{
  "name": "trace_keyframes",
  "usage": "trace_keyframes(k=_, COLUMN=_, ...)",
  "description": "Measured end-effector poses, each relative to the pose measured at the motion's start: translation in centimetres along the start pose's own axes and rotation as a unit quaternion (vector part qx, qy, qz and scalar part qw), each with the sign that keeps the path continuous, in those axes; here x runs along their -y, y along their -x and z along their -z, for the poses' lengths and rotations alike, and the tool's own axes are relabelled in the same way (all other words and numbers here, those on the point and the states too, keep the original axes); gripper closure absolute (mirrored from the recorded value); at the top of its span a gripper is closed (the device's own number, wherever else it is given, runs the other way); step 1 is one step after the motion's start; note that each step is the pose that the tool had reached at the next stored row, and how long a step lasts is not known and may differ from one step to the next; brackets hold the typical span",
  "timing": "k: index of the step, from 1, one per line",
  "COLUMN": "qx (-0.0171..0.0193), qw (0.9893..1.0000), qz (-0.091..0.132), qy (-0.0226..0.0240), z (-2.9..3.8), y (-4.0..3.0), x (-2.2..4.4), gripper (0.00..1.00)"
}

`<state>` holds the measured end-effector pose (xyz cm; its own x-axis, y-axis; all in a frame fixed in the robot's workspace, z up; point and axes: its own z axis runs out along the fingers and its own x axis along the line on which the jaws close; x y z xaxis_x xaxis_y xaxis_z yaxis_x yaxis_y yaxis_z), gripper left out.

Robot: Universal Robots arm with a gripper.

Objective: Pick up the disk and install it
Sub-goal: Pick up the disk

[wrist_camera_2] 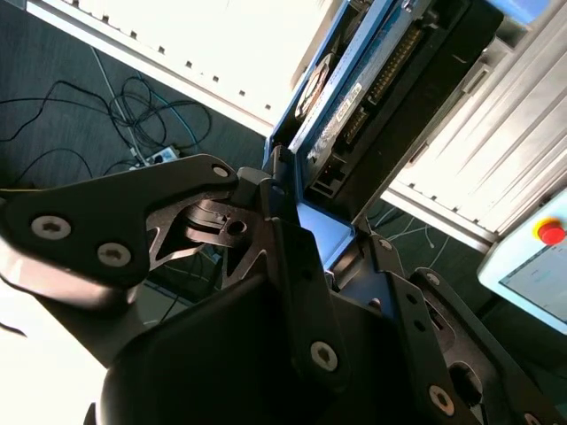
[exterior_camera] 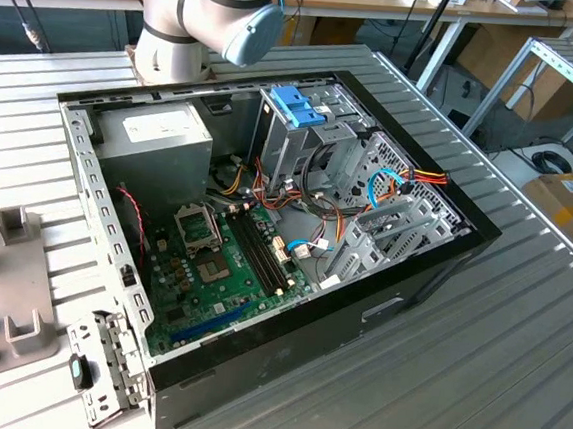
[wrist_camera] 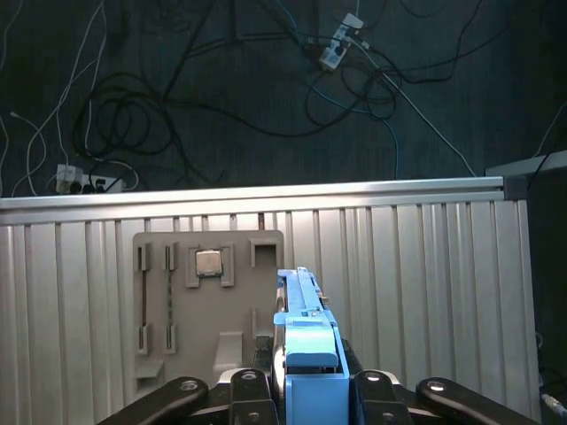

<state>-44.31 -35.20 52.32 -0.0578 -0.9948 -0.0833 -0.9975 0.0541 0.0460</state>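
My gripper [wrist_camera: 306, 382] is shut on the disk [wrist_camera: 306, 341], whose blue plastic carrier frame stands on edge between the two black fingers [wrist_camera: 244, 382]. In the second wrist view the disk [wrist_camera_2: 381, 80] shows its dark circuit-board side and connector pins, edged in blue, reaching out from the gripper [wrist_camera_2: 323, 217]. It hangs in the air above the ribbed metal table [wrist_camera: 425, 292], touching nothing else. The open computer case [exterior_camera: 432, 272] lies on the table in the exterior view, with its metal drive cage [exterior_camera: 308, 141] at the far side.
A blue plastic handle [exterior_camera: 298, 105] tops the cage, and coloured cables [exterior_camera: 410, 180] cross the case. A grey fixture plate [wrist_camera: 208, 301] holding a small square chip [wrist_camera: 208, 263] lies under the gripper. The arm's base [exterior_camera: 203, 17] stands behind the case. Cables litter the dark floor [wrist_camera: 221, 97].
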Motion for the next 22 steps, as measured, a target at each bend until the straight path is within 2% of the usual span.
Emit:
trace_keyframes(k=14, qx=-0.0001, qw=1.0, qz=0.0, qy=0.0, z=0.05, y=0.08, x=1.43, gripper=0.63)
trace_keyframes(k=16, qx=-0.0001, qw=1.0, qz=0.0, qy=0.0, z=0.14, y=0.2, x=3.44, gripper=0.63)
trace_keyframes(k=17, qx=-0.0001, qw=1.0, qz=0.0, qy=0.0, z=0.15, y=0.22, x=3.73, gripper=0.63)
trace_keyframes(k=22, qx=-0.0001, qw=1.0, qz=0.0, qy=0.0, z=0.16, y=0.23, x=4.03, gripper=0.63)
